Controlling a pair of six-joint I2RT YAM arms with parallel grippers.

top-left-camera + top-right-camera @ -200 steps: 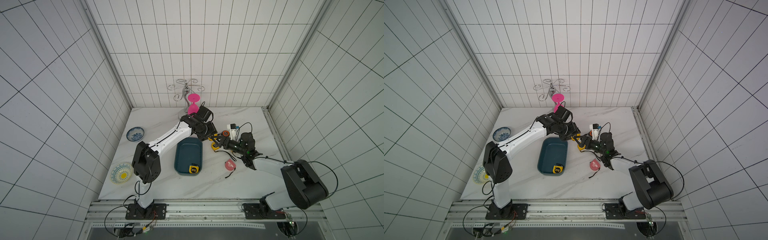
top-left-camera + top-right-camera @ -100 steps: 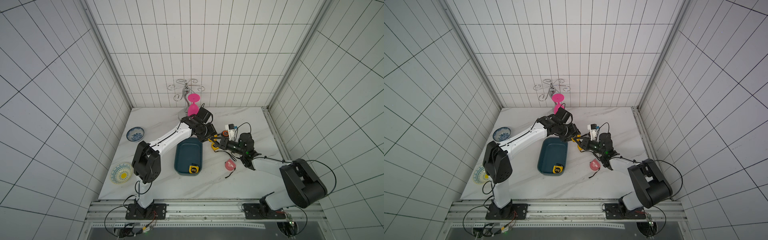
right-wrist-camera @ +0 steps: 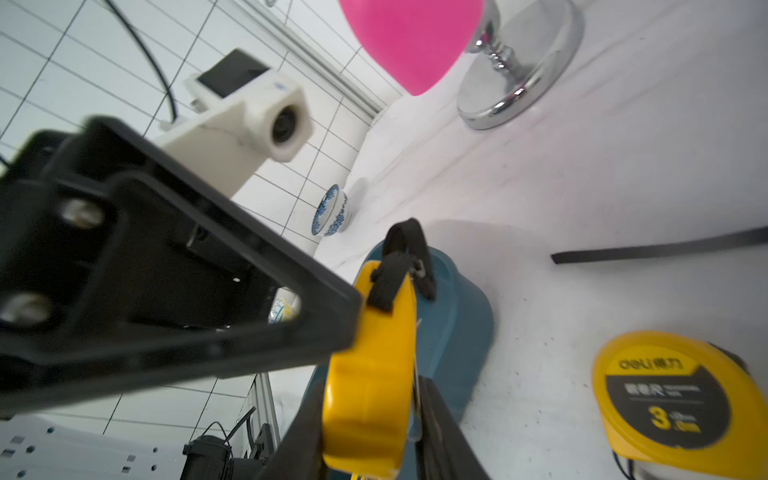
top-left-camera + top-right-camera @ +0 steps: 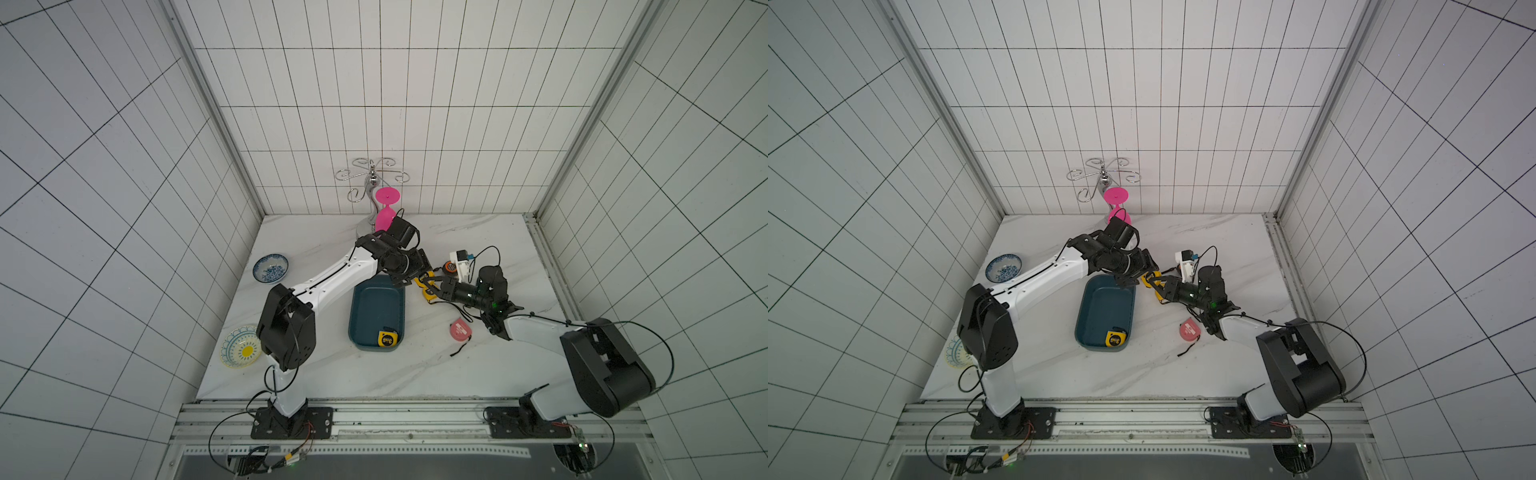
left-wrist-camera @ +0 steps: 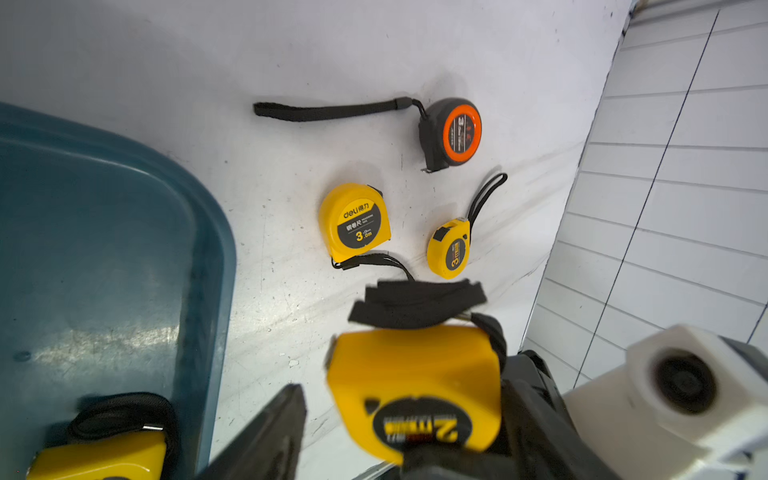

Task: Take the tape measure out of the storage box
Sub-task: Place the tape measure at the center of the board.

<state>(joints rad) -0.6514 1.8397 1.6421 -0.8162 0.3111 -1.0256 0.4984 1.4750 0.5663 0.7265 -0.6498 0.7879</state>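
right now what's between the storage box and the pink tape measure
Nothing: bare marble tabletop separates the storage box from the pink tape measure, in both top views.

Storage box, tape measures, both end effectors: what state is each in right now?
storage box, holds one tape measure.
boxed tape measure, lying in a corner.
held tape measure, clamped, outside the box.
right end effector, shut on the held tape measure.
left end effector, open.
pink tape measure, lying outside the box.
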